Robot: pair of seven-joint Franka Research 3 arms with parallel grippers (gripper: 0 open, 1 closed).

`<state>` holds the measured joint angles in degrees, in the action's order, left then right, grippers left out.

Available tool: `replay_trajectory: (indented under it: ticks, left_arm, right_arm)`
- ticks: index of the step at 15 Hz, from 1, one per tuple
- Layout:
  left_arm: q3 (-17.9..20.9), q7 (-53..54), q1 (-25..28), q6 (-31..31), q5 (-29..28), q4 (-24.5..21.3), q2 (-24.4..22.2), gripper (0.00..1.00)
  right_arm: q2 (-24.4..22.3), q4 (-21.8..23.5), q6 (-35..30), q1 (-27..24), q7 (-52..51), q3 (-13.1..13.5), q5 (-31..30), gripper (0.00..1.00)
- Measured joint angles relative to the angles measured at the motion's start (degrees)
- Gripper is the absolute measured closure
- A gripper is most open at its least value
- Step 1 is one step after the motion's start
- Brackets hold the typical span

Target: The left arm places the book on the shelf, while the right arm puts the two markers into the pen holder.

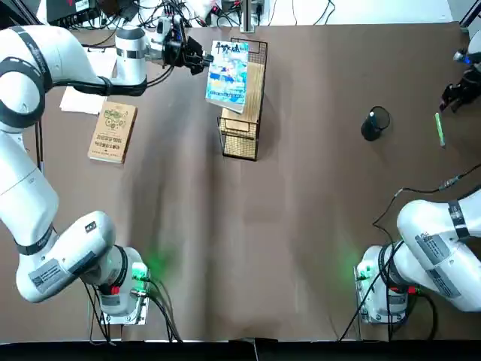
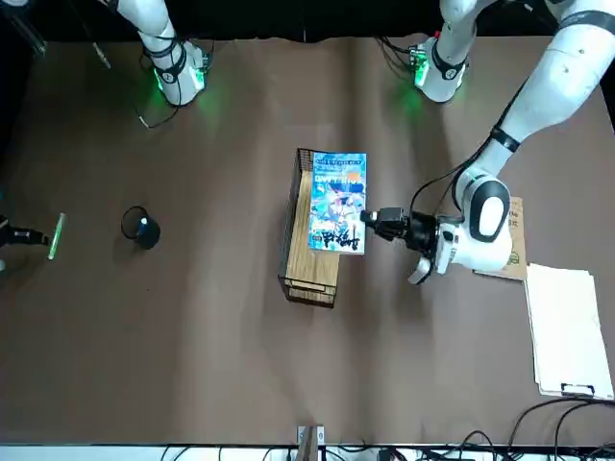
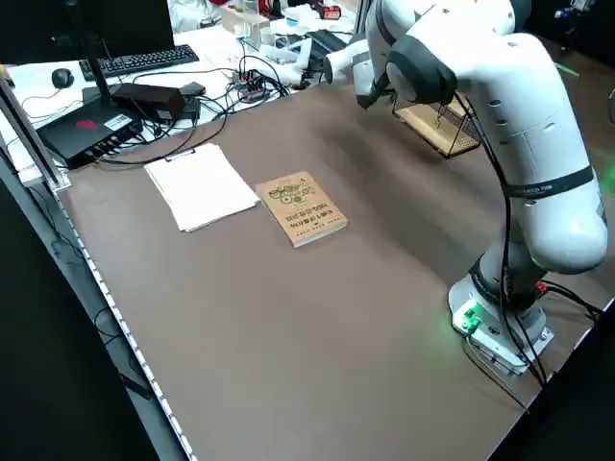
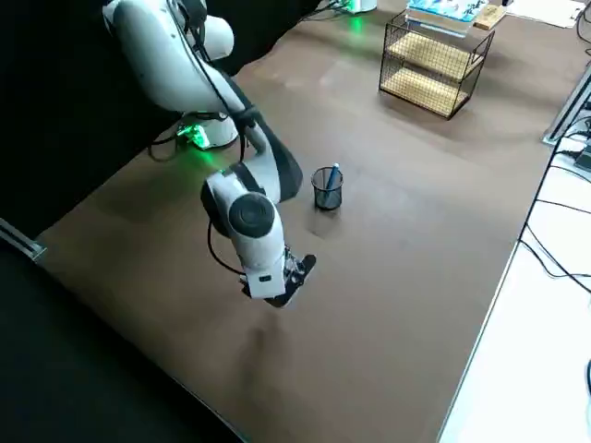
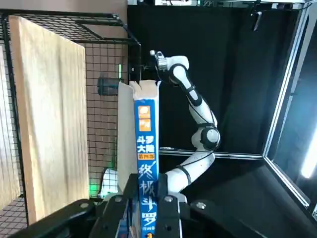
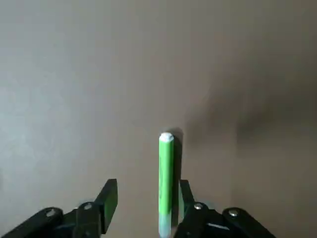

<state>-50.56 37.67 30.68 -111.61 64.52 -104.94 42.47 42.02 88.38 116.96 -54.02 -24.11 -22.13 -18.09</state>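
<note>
The light blue book [image 1: 228, 71] lies flat over the far end of the shelf [image 1: 242, 139], on or just above its wooden top. My left gripper [image 1: 201, 60] is shut on the book's edge; in the left wrist view the fingers [image 5: 116, 204] clamp the blue spine [image 5: 145, 163]. A blue marker [image 4: 334, 172] stands inside the black pen holder [image 1: 374, 124]. At the table's right edge the green marker [image 1: 440, 129] lies flat. My right gripper [image 6: 148, 198] hovers over it, open, with the green marker [image 6: 166, 178] between its fingers and close to one of them.
A tan brown book [image 1: 113, 131] and a white paper sheet [image 1: 84, 98] lie on the far left part of the table. Cables and electronics [image 3: 135, 96] crowd the far edge. Both arm bases [image 1: 124, 289] sit at the near edge.
</note>
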Motion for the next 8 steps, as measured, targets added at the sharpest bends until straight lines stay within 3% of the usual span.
replay_trajectory:
  ticks: [8]
  left_arm:
    - [7.6, 8.5, -7.4, -0.3, 5.7, 0.2, 1.8, 0.81]
  right_arm:
    - [3.4, 0.6, 3.6, 0.2, 0.1, 2.8, -0.2, 0.53]
